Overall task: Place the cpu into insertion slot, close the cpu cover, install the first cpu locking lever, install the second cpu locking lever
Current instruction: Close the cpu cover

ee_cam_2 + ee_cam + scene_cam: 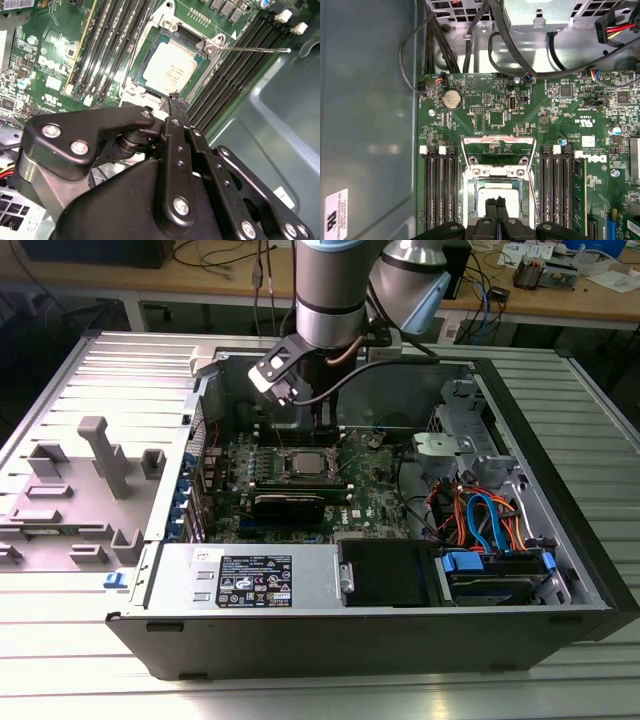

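I'm seeing cpu (170, 65) lying flat in insertion slot (167, 25), mid-board | fingers (491, 206) pressed together, gripping nothing, poised over it | judging: light, stiff, fragile; taking edges only

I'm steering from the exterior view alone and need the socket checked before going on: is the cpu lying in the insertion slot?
Observer: Yes. In both wrist views the cpu lies flat in the insertion slot, silver top up.
Operator: Is the cover down over it?
Observer: No. In the first wrist view the cpu cover stands open behind the slot, with the green board showing through its window.
Operator: Is the pincer carrying anything?
Observer: Nothing shows in it. The pincer is shut, tips together over the cpu; I cannot tell whether they touch it.
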You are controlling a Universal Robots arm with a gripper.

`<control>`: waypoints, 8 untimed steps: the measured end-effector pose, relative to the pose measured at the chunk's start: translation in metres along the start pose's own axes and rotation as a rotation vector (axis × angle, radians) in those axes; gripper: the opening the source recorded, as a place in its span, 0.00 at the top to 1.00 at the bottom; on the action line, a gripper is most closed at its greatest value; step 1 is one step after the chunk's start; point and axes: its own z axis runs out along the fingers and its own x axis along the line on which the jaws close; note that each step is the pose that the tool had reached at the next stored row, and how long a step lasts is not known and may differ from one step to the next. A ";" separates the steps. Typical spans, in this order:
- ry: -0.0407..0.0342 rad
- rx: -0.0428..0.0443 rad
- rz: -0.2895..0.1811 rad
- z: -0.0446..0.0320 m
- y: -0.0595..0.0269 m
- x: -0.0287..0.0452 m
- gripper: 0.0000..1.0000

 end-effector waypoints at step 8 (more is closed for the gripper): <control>0.0001 0.0013 0.000 0.0000 0.0147 0.0000 0.89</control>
